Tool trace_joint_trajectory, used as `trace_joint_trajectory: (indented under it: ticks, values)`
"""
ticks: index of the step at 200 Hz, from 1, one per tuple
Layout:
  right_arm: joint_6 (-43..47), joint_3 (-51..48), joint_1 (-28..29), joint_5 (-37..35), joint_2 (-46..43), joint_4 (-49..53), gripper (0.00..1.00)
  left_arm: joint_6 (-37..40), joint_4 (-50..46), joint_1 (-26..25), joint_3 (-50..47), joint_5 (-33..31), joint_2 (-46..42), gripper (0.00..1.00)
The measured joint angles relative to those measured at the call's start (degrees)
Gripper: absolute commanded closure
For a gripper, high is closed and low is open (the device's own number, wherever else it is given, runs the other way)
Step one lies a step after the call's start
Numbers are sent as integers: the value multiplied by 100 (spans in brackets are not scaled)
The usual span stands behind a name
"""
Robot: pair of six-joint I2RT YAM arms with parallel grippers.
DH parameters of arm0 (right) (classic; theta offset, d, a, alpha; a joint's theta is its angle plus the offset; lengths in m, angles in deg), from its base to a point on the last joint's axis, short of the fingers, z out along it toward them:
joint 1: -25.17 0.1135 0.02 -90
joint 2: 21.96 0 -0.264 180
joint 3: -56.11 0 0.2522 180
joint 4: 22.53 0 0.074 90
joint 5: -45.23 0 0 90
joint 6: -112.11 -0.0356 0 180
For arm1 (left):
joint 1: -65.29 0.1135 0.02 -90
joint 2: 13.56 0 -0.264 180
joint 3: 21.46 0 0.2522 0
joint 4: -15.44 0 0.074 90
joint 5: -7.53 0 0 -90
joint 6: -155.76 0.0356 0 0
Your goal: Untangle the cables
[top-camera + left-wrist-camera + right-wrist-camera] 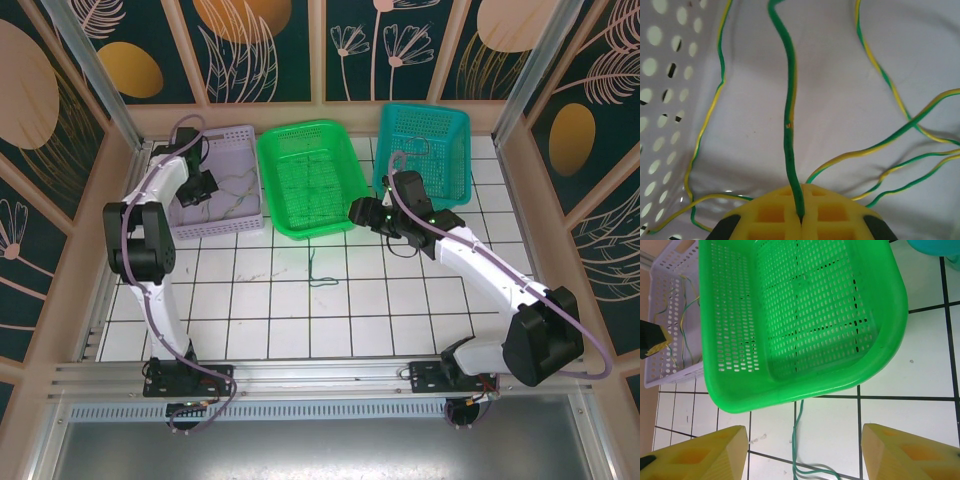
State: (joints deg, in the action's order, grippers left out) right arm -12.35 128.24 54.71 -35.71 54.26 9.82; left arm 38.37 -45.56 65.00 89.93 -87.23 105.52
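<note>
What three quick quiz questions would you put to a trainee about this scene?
1. True or false: the left gripper is shut on a green-and-yellow cable.
2. Pick one. By the green basket, the loose green cable is: A. lying on the tiled table; B. coiled inside that basket; C. hanging in the air from a gripper.
3. Fill in: the jaws of the right gripper stand ____ above that loose cable.

Key: 1 true; 2 A; 3 open.
</note>
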Motion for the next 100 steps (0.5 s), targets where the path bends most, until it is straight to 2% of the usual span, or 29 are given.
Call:
trace_joint_trajectory:
  ticks: [25,48,71,83,100]
  values:
    - [0,0,0,-2,0,0,38,87,-140,0,20,-122,271,96]
    - [-4,-4,0,0,0,0,38,166,-308,0,238,-330,568,72]
    - [-17,-11,0,-2,-2,0,38,295,-466,0,415,-501,684,55]
    - [-17,-31,0,-2,-11,0,38,310,-535,0,490,-590,686,49]
    - [-17,-48,0,-2,-15,0,38,337,-588,2,597,-684,686,46]
